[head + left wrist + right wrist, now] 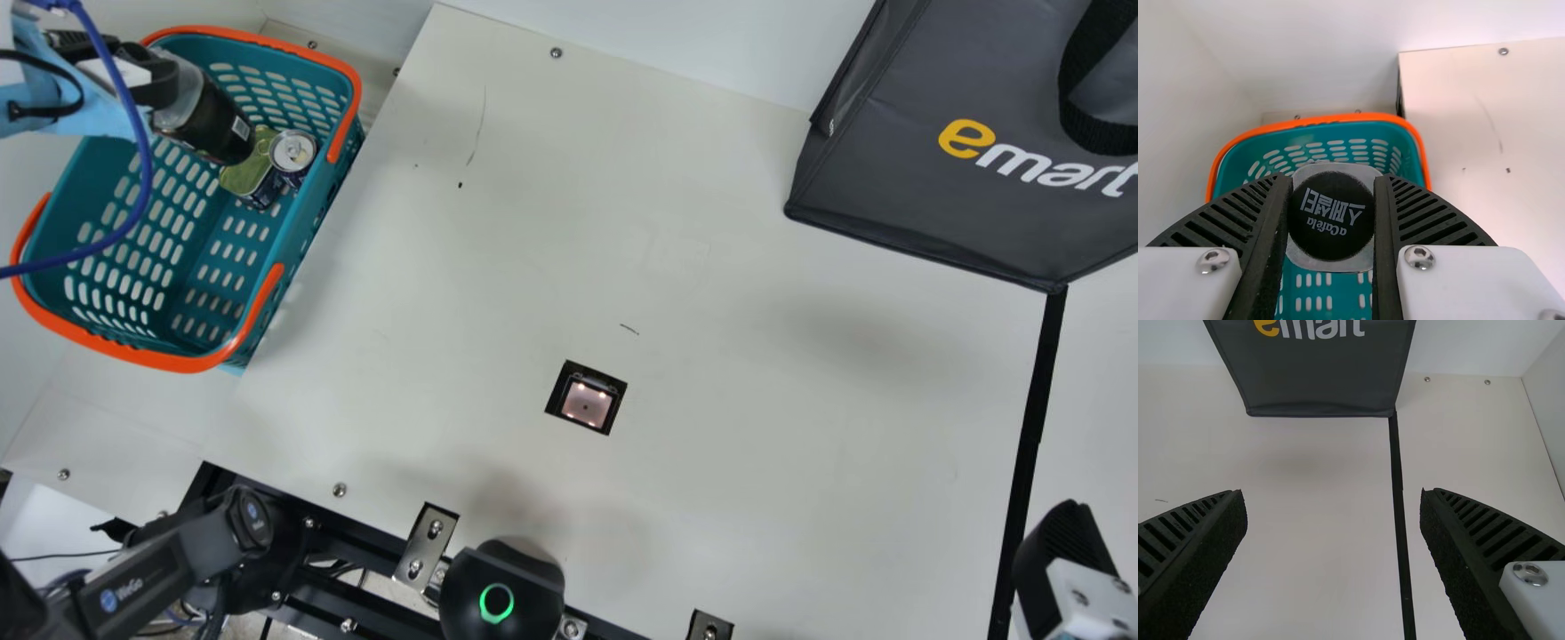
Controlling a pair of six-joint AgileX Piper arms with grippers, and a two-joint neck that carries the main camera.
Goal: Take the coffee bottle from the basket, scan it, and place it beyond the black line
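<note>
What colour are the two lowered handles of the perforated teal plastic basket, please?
Both handles are bright orange; the main view shows this best.

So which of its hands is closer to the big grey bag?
Right. The open right gripper is near the black line, on the robot's side of the bag; the left gripper is over the basket, holding the bottle.
</note>
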